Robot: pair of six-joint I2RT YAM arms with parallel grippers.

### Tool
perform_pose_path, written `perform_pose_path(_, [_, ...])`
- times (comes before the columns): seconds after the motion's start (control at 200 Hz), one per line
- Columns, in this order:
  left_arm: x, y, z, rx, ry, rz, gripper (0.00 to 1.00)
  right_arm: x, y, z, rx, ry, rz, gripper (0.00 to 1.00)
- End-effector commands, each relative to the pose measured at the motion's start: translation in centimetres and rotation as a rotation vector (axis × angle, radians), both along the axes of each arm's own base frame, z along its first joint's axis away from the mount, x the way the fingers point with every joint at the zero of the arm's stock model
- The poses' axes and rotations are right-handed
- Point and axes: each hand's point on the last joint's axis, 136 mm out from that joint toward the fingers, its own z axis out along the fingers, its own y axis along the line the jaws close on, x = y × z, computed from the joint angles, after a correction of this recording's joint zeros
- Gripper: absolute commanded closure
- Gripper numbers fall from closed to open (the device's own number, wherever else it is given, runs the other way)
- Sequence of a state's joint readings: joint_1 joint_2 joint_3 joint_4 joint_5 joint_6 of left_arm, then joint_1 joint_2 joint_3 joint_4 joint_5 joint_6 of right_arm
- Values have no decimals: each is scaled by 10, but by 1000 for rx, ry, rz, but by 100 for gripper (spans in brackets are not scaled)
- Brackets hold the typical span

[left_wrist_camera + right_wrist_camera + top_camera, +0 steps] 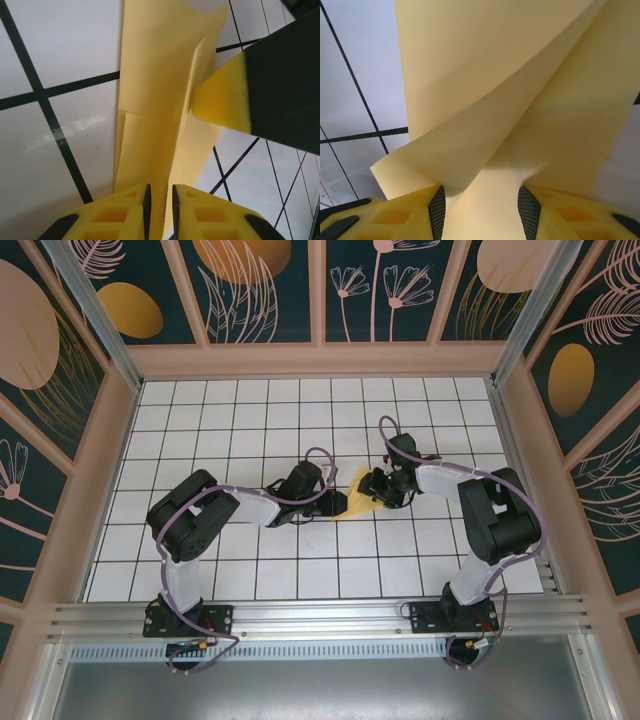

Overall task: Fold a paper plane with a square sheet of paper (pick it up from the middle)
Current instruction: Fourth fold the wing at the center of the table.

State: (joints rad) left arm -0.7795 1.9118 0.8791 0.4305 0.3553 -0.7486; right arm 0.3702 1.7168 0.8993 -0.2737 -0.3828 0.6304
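The square sheet of paper [356,502] is a creased yellow shape lying on the grid table between my two grippers. In the left wrist view the folded paper [160,75] runs between the pads of my left gripper [160,192]. Those pads stand a narrow gap apart and do not pinch it. One yellow finger [222,97] of the right gripper presses on the paper's right flap. In the right wrist view the paper [495,75] bows between the jaws of my right gripper [482,197], touching both pads. From above, the left gripper [333,506] and right gripper [374,490] face each other.
The white grid table [250,420] stretches all round the paper. Wooden frame walls [110,440] with patterned panels close off the left, right and back. An aluminium rail [320,618] carrying both arm bases runs along the near edge.
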Motion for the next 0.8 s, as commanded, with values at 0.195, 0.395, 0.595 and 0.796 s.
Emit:
perform_pose_path(0.195, [15, -1, 45, -45, -98, 22, 78, -15, -33, -42, -213, 122, -31, 52])
perform_pose_path(0.395, [15, -18, 51, -131, -104, -28, 82, -20, -39, -52, -244, 161, -49, 49])
perform_pose_path(0.595, [13, -28, 40, -134, -74, -78, 88, -25, -44, -60, -277, 201, -68, 47])
perform_pose_path(0.796, [10, -26, 28, -102, -49, -94, 94, -30, -50, -70, -293, 250, -104, 49])
